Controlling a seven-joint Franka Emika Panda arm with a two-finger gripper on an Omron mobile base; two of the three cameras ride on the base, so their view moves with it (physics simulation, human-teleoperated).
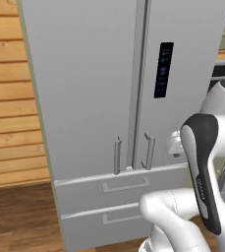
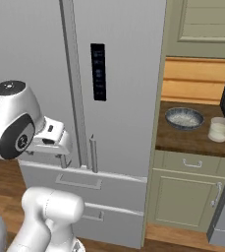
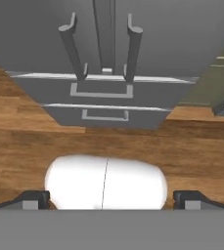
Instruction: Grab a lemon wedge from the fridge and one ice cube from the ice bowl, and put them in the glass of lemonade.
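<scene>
Two doors on the fridge (image 1: 99,88) are both shut in front of you, their slim handles side by side at the centre seam, with two drawers closed below them. You cannot see the lemon wedge, so its place cannot be told.

Your end effector (image 3: 111,197) hangs in front of the fridge's lower half, empty, with its fingertips (image 3: 33,199) spread wide apart and touching nothing. In the hand view it looks down toward the handles, the drawers and the wooden floor (image 3: 133,141).

Look to the right of the fridge and you find the bench (image 2: 182,138), a dark wooden top over beige cabinets (image 2: 182,197). On it the bowl (image 2: 184,118) sits nearer the fridge, whitish and speckled inside. Your glass (image 2: 219,129) stands upright just beside the bowl, on the side away from the fridge, with pale liquid in it. Both are well apart from the end effector.
</scene>
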